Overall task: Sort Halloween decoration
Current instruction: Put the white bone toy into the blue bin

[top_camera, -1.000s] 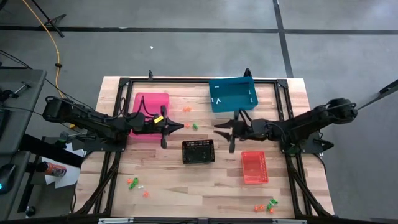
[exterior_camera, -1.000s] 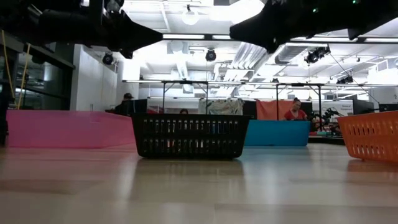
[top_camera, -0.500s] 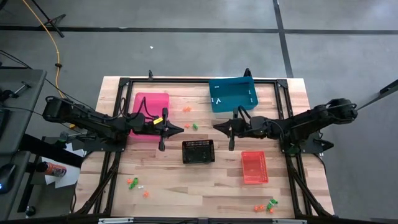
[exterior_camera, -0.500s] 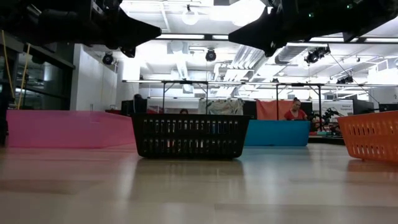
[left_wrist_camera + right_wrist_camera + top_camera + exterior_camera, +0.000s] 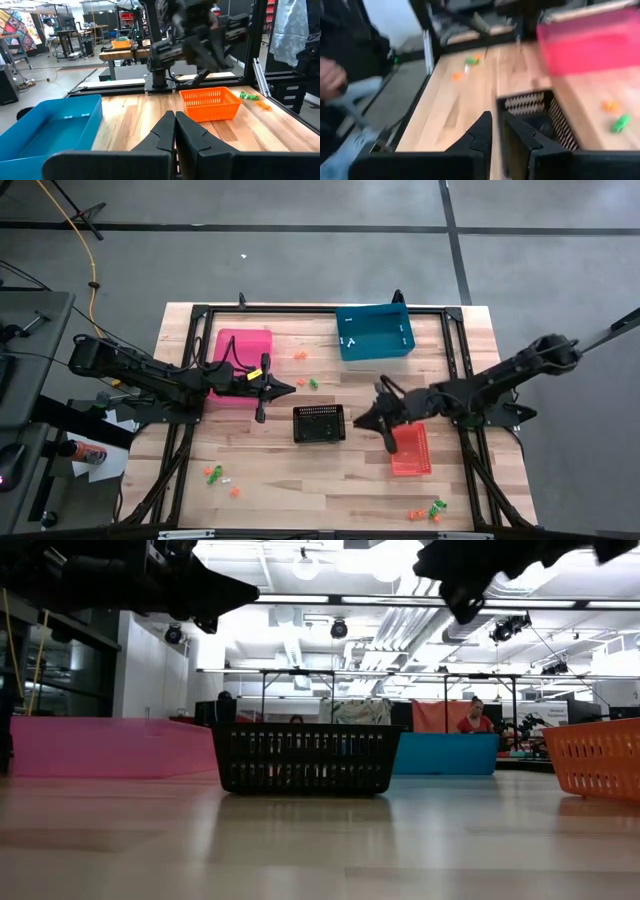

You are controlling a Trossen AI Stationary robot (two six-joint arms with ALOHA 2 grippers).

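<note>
Orange, green trinkets (image 5: pixel 305 381) just beyond closed left gripper (image 5: pixel 290 388).

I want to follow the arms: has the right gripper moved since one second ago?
Yes. The right gripper moved from near the blue bin toward the table's front, now between the black bin and red bin.

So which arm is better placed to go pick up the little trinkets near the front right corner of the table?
Probably the right. The right gripper hovers beside the red bin, on the same side as those trinkets. The left gripper sits by the pink bin, across the black bin.
</note>
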